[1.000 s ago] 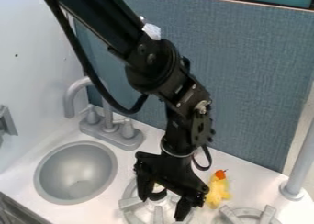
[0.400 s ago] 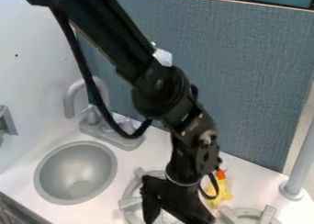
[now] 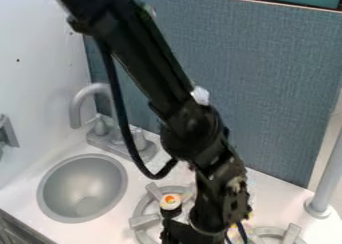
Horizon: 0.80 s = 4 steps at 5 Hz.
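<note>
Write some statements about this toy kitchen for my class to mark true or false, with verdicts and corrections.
1. The small round toy with an orange centre lies in the sink. False: it is on the left burner.
2. The faucet arches up beside the sink. True.
3. The textured panel behind the counter is red. False: it is blue-grey.
4. The black robot arm passes in front of the panel. True.
5. The grey post stands left of the sink. False: it is at the right edge.

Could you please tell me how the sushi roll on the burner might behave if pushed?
The sushi roll looks short and cylindrical, so it might roll if knocked onto its side. The pronged burner could catch and tip it.
</note>
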{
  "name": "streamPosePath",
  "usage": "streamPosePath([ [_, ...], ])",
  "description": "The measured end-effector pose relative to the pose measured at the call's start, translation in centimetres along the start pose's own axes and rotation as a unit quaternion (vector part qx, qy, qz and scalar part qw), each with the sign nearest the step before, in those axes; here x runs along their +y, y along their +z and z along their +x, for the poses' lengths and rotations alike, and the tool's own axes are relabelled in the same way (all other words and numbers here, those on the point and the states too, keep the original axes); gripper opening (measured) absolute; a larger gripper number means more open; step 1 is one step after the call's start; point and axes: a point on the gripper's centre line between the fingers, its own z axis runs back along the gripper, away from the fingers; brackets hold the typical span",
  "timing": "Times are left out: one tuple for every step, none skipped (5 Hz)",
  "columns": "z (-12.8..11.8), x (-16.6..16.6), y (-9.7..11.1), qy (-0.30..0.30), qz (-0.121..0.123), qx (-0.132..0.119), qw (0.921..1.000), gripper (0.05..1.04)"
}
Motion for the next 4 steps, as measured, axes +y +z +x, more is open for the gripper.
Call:
streamPosePath([
  [0.2, -0.5, -0.7, -0.002, 0.014, 0.000, 0.9999, 1.002],
  [0.6, -0.6, -1.7, -0.004, 0.029, 0.003, 0.9996, 1.002],
  [1.4, -0.6, -3.3, 0.000, 0.046, 0.012, 0.9989, 1.002],
  [1.9, -0.6, -4.1, 0.005, 0.050, 0.006, 0.9987, 1.002],
])
